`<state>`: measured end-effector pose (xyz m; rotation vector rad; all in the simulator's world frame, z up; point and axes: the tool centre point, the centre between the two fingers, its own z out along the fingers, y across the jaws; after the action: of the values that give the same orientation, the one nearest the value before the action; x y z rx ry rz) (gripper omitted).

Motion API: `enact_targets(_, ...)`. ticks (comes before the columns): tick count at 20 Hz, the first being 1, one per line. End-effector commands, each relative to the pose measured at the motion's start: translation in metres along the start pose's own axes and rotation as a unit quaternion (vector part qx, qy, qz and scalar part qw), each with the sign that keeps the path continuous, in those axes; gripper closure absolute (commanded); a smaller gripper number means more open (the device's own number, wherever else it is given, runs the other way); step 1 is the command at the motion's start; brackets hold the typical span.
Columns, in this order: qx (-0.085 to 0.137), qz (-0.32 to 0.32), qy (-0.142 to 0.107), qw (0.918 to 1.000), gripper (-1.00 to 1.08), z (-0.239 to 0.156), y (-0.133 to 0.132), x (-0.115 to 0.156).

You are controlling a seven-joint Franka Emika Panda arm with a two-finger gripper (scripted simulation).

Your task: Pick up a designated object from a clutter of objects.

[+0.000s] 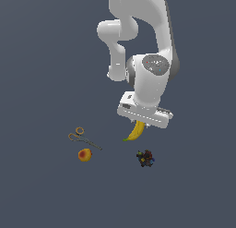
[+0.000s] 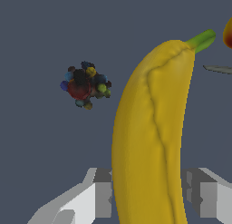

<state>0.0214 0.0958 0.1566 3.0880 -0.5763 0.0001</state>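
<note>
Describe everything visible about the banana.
The banana is long, curved and smooth yellow, with a shallow ridge along its skin and a short green stem tip. In the wrist view it runs between the gripper fingers, one on each side, apparently against its sides. In the exterior view much of its curved body shows below the gripper, the stem end pointing toward the scissors. Nothing else touches it.

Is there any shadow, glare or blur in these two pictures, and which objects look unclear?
Exterior view: flat, even light, no cast shadows on the grey ground; scissors and the dark multicoloured lump are small and coarse. Wrist view: the banana fills the frame, softly shaded without glare, between the fingers of the tool; the orange-red fruit is cut by the edge.
</note>
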Motion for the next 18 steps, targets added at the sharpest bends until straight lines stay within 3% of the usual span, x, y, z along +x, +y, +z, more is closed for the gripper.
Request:
enact_targets(1, 0.000, 0.000, 0.001, 1.0000, 1.08, -0.027, -0.011, 0.000)
enact_targets(18, 0.000, 0.001, 0.000, 1.0000, 1.08, -0.185, -0.082, 0.003)
